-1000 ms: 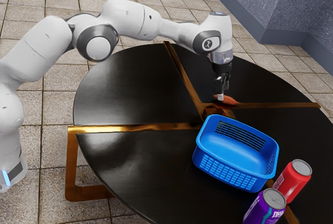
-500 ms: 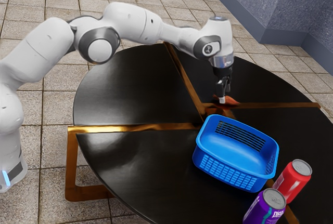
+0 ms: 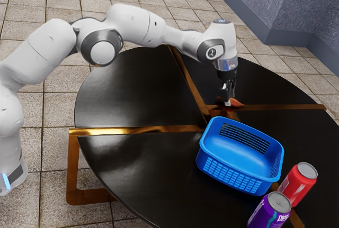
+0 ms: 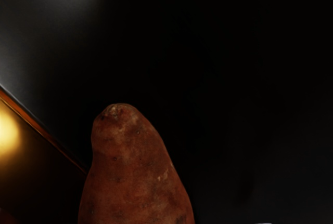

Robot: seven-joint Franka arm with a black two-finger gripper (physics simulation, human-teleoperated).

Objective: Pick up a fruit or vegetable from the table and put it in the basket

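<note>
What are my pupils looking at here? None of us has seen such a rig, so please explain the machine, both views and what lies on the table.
The machine is a simulated robot arm ending in a black gripper. The exterior view comes from a camera at the arm's side. The wrist view comes from a camera on the arm's hand, looking at the table close up.

On the dark round table lies a reddish-brown sweet potato, with the gripper right at it. Nearby is a blue plastic basket, and beside that stand a red can and a purple can.

Is anything held? These pictures don't settle whether the gripper has a grip on the sweet potato.
</note>
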